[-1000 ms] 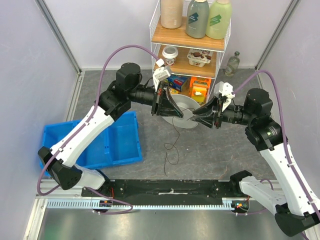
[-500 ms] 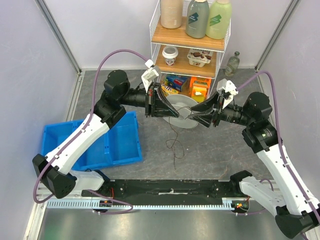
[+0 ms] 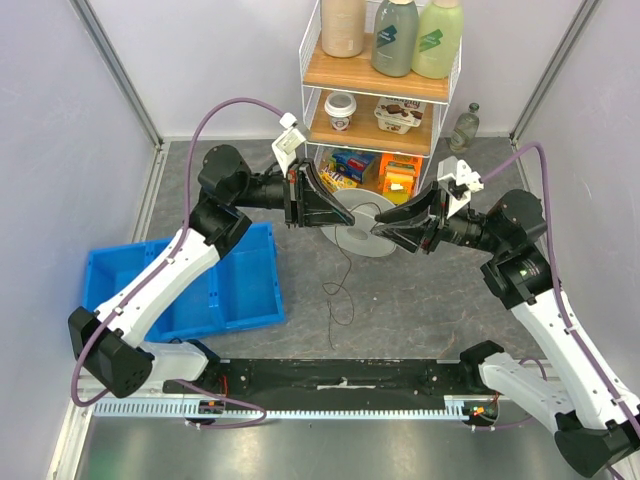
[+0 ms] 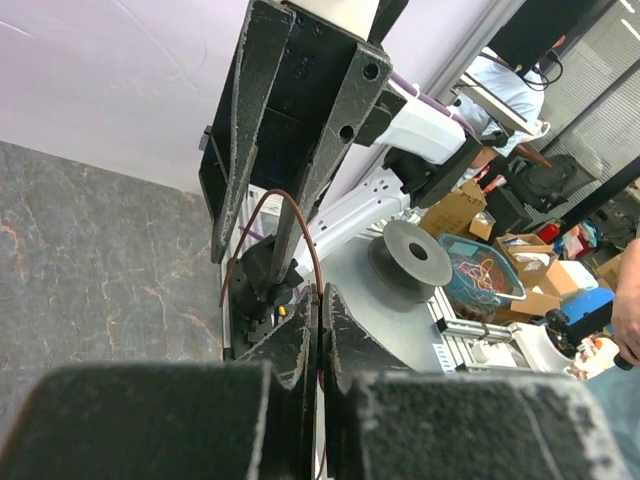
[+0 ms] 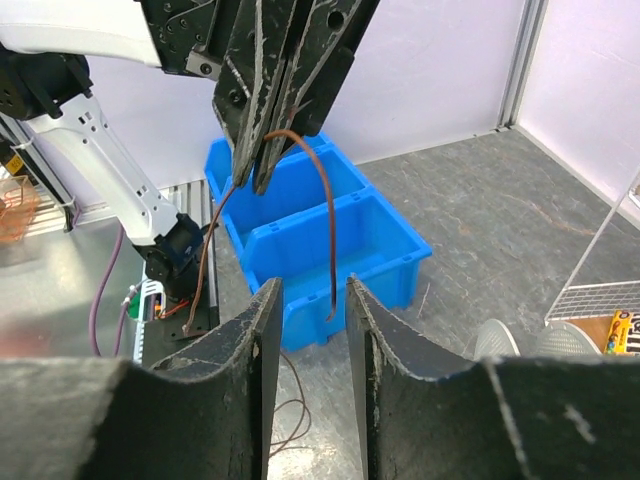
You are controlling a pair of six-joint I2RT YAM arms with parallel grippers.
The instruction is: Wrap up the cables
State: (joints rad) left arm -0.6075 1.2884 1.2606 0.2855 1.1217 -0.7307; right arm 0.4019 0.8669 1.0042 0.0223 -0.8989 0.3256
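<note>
Slack from the cable hangs in loose loops over the table, below both hands and nearer the arm bases. Above it, my left hand is pressed together and pinches the cable. From there the cable arches across to my right hand, whose fingers stand spread, so the strand hangs unclamped in the gap. A grey disc sits just beyond the hands. Compared with a second ago, the left arm has swung back leftward and lifted its hand, while the right hand has followed it. I judge this a re-grip: the right hand should close before the left releases.
</note>
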